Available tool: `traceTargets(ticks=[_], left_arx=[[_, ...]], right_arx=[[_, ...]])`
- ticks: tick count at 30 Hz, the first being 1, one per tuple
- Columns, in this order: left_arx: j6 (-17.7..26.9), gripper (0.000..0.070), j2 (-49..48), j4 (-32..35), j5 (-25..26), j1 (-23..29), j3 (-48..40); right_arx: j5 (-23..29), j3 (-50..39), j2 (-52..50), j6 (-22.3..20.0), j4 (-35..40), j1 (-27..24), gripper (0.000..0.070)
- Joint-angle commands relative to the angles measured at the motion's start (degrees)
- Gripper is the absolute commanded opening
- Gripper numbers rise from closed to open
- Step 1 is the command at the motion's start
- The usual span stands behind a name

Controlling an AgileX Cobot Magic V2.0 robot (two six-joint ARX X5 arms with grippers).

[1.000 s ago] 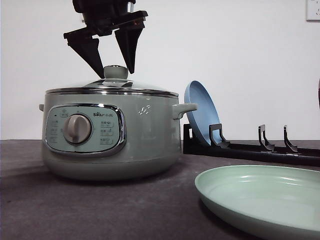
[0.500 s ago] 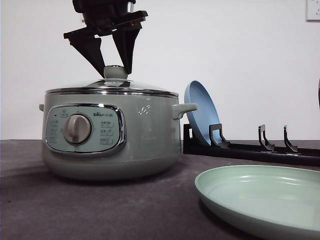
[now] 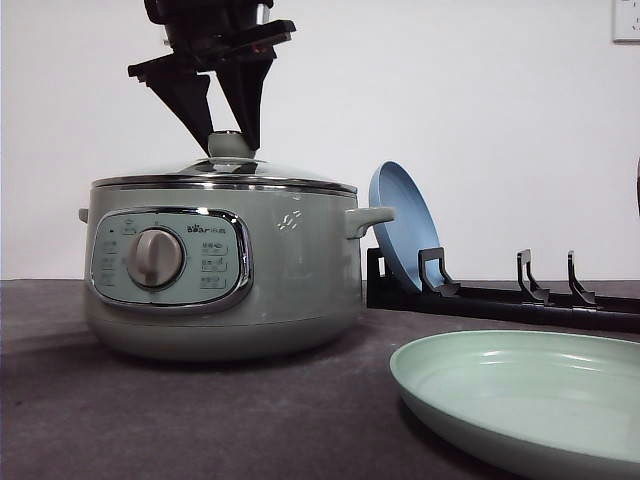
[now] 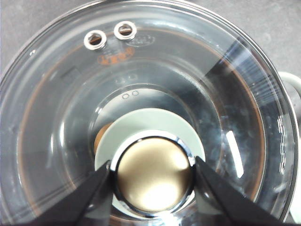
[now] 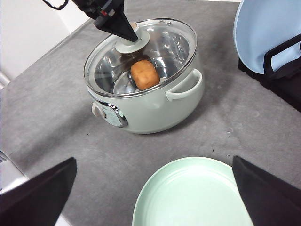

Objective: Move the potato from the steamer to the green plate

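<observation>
The potato lies inside the steamer, seen through the glass lid that covers the pot, so no part of the transfer is done yet. The left end effector stands directly above the steamer with its two fingers pressed against either side of the lid knob, gripping it. I judge the step in hand to be taking off the lid; after that the potato must be grasped, lifted out and carried to the green plate, which lies bare on the surface just beside the steamer, in front of its side handle. The right end effector hangs near the steamer, above that plate, its fingers spread wide and holding nothing. Behind the steamer's handle a blue plate leans in a black rack, clear of the path. The lid alone bars the way.
</observation>
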Motion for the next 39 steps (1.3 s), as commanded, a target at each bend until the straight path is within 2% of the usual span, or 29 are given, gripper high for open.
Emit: traceTargets(ticks=[1,8,21,29,34,39], left_arx=[[0.42,0.0,2.12,0.25,-0.23,-0.26,1.48],[0.65,0.0,2.08,-1.1,-0.31,-0.15,3.79],[0.59,0.0,1.77,-7.98,-0.34,-0.15,19.76],[0.99,0.0,-0.41,-9.18,-0.38,-0.01,20.78],[1.65,0.0,-1.92,-9.19,-0.4,2.64,20.78],[1.82,0.0,-3.08,-9.54,-0.4,8.52,20.78]], right_arx=[[-0.02,0.48,0.26,0.57,0.33,0.2,0.0672],[-0.02,0.48,0.26,0.57,0.35,0.2,0.0672],[0.0,0.48,0.26,0.57,0.35,0.2,0.0672],[0.02,0.48,0.26,0.59,0.33,0.2,0.0672],[0.02,0.48,0.26,0.56,0.33,0.2,0.0672],[0.02,0.48,0.26,0.38,0.31,0.2,0.0671]])
